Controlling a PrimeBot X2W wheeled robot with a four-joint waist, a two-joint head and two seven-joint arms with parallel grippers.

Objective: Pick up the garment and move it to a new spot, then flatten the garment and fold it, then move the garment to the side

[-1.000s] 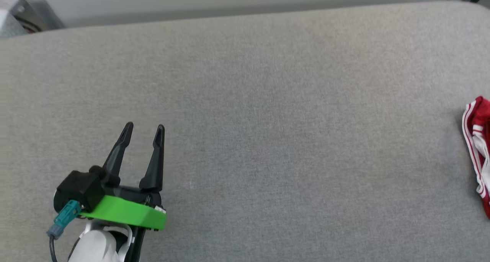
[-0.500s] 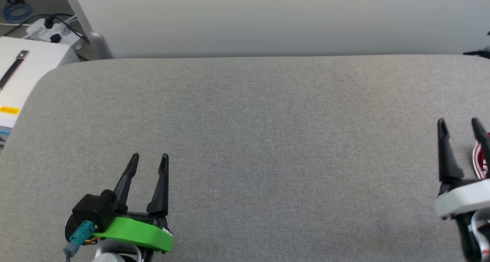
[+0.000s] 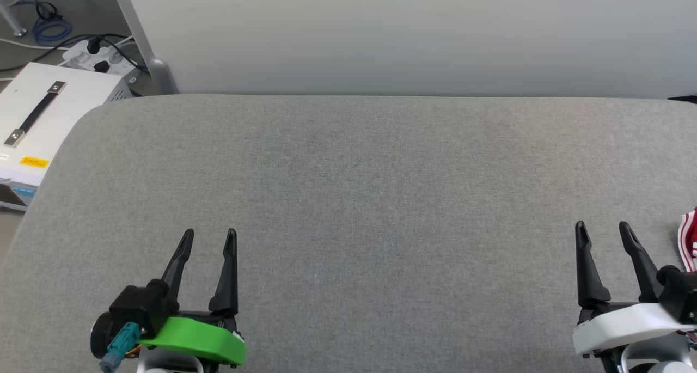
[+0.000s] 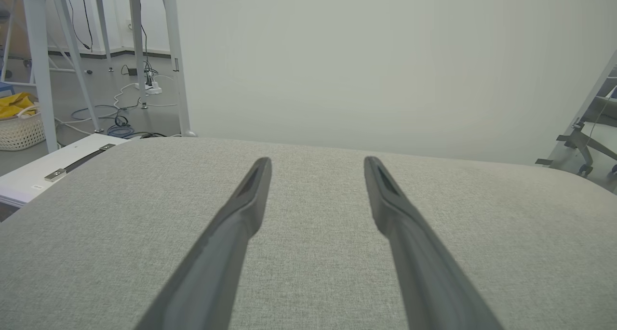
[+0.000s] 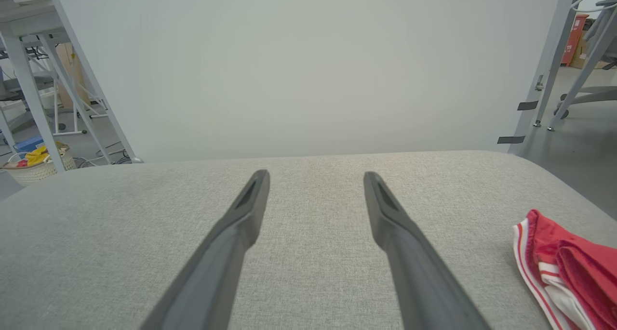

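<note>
nearest the robot, the left hand (image 3: 209,232) shows at the lower left over the grey fabric bench (image 3: 370,188), its two dark fingers spread apart with nothing between them. the right hand (image 3: 602,224) is at the lower right, its fingers likewise parted and empty. just to the right of it, untouched, the garment (image 3: 689,239) lies bunched on the bench; the right wrist view shows red cloth, a white part and red-and-white striped edging. beyond the bench's far edge stands a pale panel (image 3: 381,35). past the far left corner are a white case (image 3: 60,111) with a black handle, a white power strip (image 3: 95,60) and a coiled blue cable (image 3: 49,32).
</note>
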